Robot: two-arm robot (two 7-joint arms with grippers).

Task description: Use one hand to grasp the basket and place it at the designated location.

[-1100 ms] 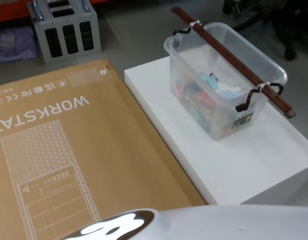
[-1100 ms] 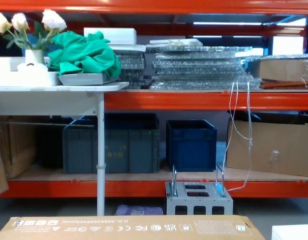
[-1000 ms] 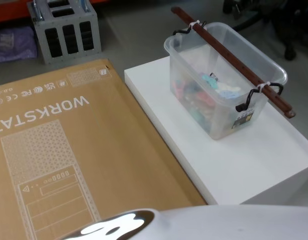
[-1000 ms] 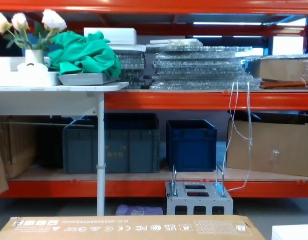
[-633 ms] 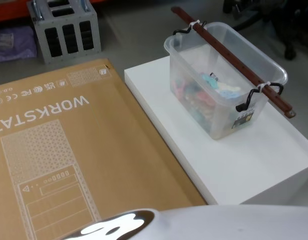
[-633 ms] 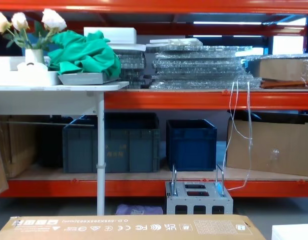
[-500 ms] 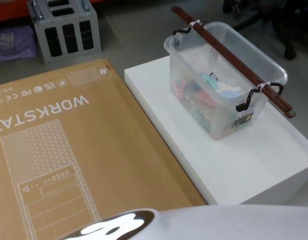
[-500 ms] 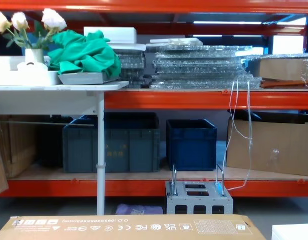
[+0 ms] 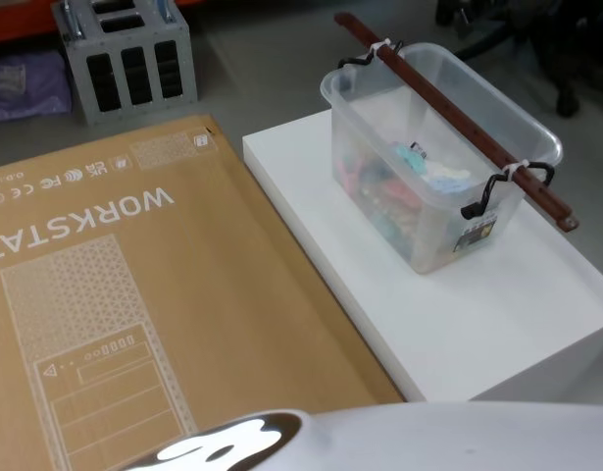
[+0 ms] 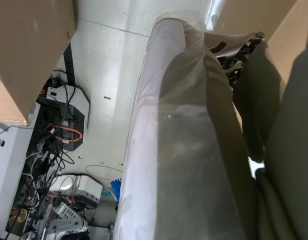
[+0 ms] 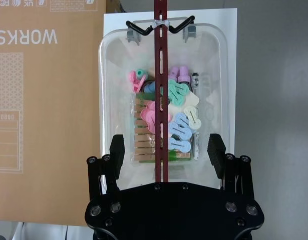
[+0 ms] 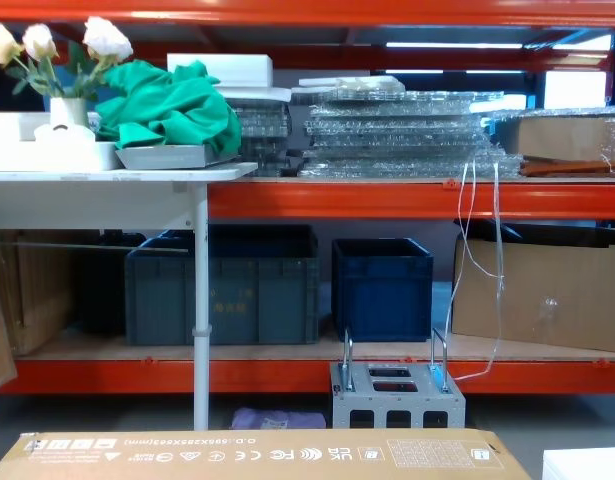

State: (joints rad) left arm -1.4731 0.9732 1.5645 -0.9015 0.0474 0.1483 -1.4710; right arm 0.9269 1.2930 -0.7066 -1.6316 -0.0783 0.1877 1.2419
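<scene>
Basket: the translucent white tub [image 9: 448,167] stands upright on the white table [image 9: 497,314], toward the table's far side and lined up with its edges.
Handle: a long reddish-brown bar [image 9: 448,103] runs lengthwise over the open top and sticks out past both short ends.
Fastening: a white tie [image 9: 380,46] binds the bar to a black wire hook at the far end. A matching tie and hook [image 9: 489,192] hold the near end.
Contents: pastel clothes pegs [image 11: 180,125] in pink, green and blue lie heaped with a row of wooden pegs on the tub's floor, under the bar.
Right gripper: the black right gripper [image 11: 167,146] hangs above the basket and looks straight down into it.
Jaws: spread wide, one finger on each side of the bar, neither touching the bar or the tub.
Table: a low white block. Its left edge lies just beside the cardboard box.
Cardboard box: a large flat brown carton [image 9: 134,294] printed with "WORKSTAT" lies to the robot's left of the table.
Floor beyond: a grey metal block [image 9: 129,59] with slots stands on the floor past the carton.
Background: orange racking [image 12: 387,200] holds dark blue and grey crates [image 12: 382,285], and a green cloth [image 12: 172,105] lies on a white side table.
</scene>
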